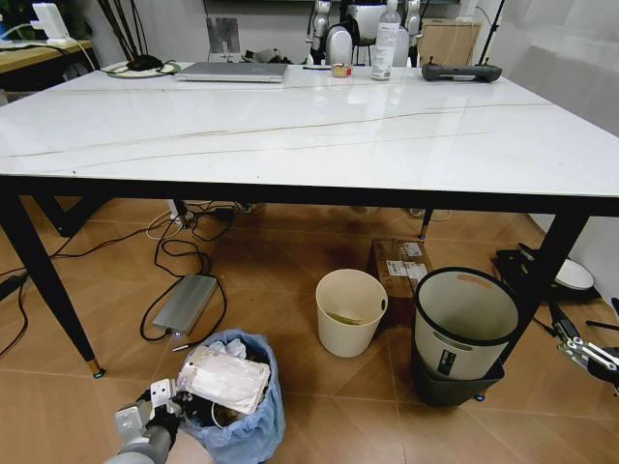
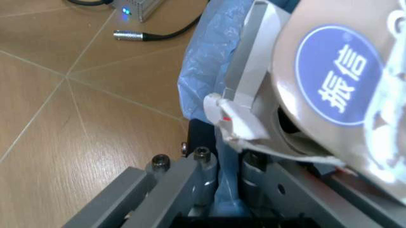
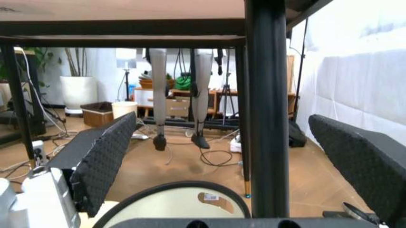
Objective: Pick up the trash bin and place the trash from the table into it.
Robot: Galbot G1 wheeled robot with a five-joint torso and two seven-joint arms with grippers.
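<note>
bin: trash bin (image 1: 242, 406) with blue liner on the floor in front of the table (image 1: 290, 135), near the left front leg, stuffed with trash (image 1: 224, 377), a silvery wrapper on top
left gripper (image 1: 155, 411): low at the bin's left rim; in the left wrist view the fingers (image 2: 190, 190) are clamped on the liner edge
right gripper (image 3: 209, 156): down by the table's right front leg, pads (image 3: 101, 161) spread wide apart, right of the grey bin (image 1: 464, 333)
table top: no litter, just laptop (image 1: 232, 71), bottle and a few other things at far edge
nearby: cream bucket (image 1: 350, 311) between the two bins
</note>
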